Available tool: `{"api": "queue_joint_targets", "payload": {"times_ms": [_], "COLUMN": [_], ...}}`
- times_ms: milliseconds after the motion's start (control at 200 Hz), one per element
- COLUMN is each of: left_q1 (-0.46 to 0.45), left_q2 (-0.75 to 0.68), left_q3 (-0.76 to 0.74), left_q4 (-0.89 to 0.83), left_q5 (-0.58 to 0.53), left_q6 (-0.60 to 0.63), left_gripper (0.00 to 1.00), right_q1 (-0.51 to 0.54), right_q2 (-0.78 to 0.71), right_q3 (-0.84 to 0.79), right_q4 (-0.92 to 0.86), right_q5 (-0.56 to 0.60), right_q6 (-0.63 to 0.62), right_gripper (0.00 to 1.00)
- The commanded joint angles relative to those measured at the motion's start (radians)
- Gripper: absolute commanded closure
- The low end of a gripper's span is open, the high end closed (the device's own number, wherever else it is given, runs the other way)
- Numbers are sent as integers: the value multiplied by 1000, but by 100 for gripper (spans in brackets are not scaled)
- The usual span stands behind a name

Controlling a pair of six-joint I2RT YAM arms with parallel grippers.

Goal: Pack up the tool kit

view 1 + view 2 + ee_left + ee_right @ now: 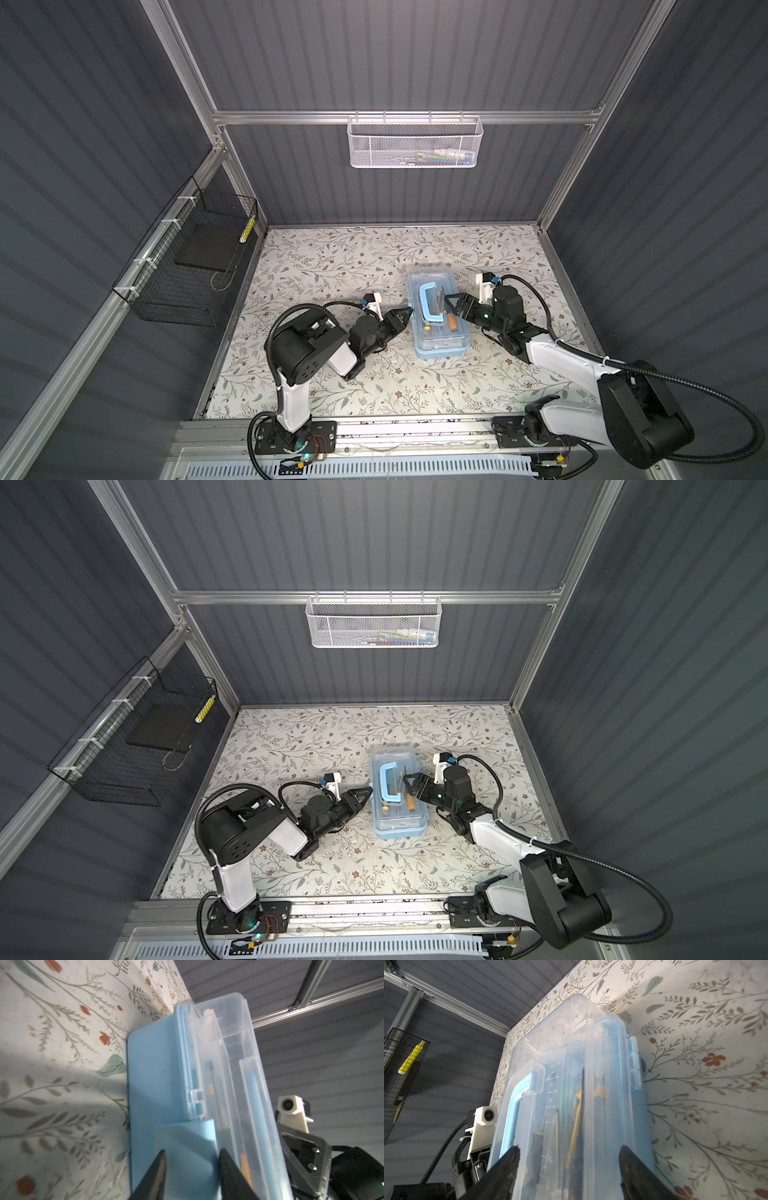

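Tool kit (440, 345) sits mid-table (332, 266), clear lid (571, 1043) down, blue handle (424, 303) on top. Left gripper (192, 1153) is at its left side, jaws narrowly parted astride the blue latch (182, 1136); touching it or not, hard to say. Right gripper (449, 307) hangs over the right of the lid, jaws spread wide, gripping nothing.

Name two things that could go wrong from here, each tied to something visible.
1. The left end effector has open jaws at the blue latch; if the latch is not snapped, the clear lid may lift.
2. The right end effector hangs open over the lid; a push could slide the tool box across the table.
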Motion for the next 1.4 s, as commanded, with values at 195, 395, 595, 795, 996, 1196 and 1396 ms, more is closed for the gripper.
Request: {"api": "queue_joint_targets", "payload": {"times_ms": [195, 395, 595, 795, 996, 1196, 1396], "left_q1": [115, 117, 120, 122, 122, 122, 122], "left_q2": [-316, -533, -638, -694, -721, -712, -789], "left_q3": [62, 218, 269, 285, 303, 333, 66], "left_q4": [-713, -1114, -1259, -1328, -1374, -1383, -856], "left_q5": [27, -136, -245, -299, -346, -552, -693], "left_q6": [212, 411, 487, 524, 557, 704, 1099], "left_gripper": [17, 9, 7, 6, 1, 0, 0], "right_q1": [56, 47, 38, 39, 28, 27, 28], "right_q2": [-44, -77, 16, 70, -9, -189, -392], "right_q3": [0, 90, 166, 208, 277, 360, 289], "right_q4": [-255, -389, -357, -374, -537, -747, -784], "right_q5": [-80, -18, -63, -54, 75, 332, 628], "right_q6": [72, -11, -50, -57, -153, -274, -363], "right_gripper": [24, 21, 21, 22, 21, 7, 3]}}
